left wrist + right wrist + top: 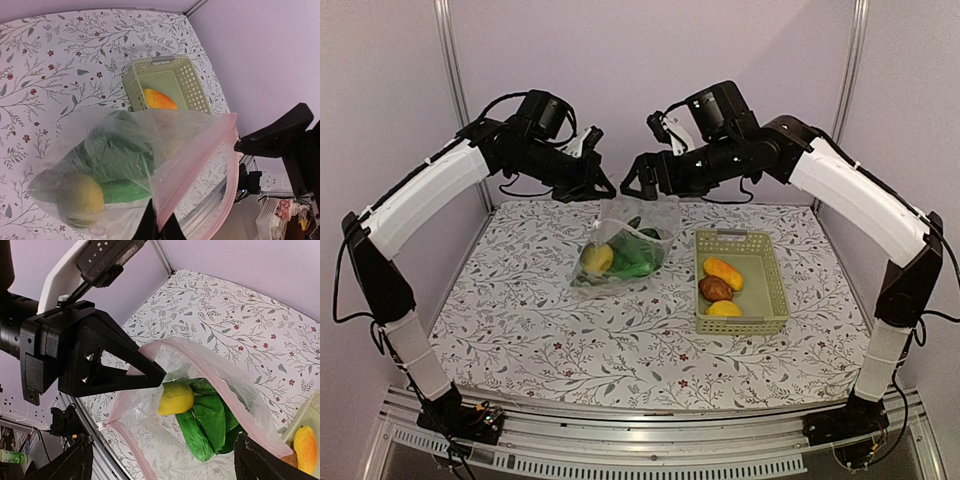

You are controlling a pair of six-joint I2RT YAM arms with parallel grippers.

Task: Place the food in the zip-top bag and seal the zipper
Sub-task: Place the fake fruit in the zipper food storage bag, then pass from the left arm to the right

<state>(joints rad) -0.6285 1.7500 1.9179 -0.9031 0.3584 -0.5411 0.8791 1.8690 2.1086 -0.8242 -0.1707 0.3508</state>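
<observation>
L grip: I see left gripper [157, 375] pinching pinkish zipper strip [197, 148] of clear crinkly plastic bag [190, 165].
R grip: right gripper [638, 182] fingers spread, nr bag mouth.
Food: yellow toy lemon [175, 399], green pieces [210, 425] inside bag; brown potato [715, 288] in pale green basket [723, 237].

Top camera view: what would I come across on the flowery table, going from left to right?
Yellow toy lemon, inside the clear plastic zip-top bag → green toy vegetables, in the same bag → pale green perforated plastic basket.
</observation>
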